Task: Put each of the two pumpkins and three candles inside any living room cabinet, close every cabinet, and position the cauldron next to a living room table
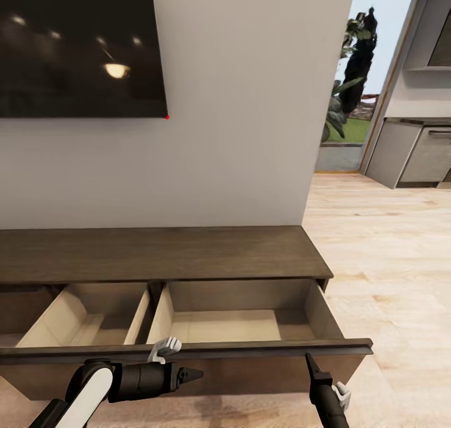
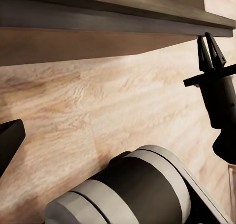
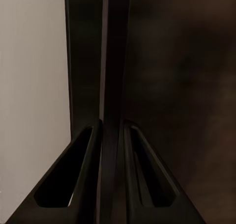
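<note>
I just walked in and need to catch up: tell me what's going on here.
The robot faces the dark-brown cabinet below a wall-mounted TV, with its wide drawer pulled out. The pale compartments that show hold nothing. The right gripper is pinched on the drawer's front edge, which runs between its fingers in the right wrist view. The left gripper hangs in front of the drawer, holding nothing.

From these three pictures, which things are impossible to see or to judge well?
- Low dark-brown wooden cabinet, head view: its left end is cut off by the picture's edge.
- Open pale-beige drawer: its front floor is hidden behind its own dark front panel.
- Left gripper: mostly cut off in the left wrist view.
- Right gripper, right wrist view: too dark to judge its contact with the panel edge.
</note>
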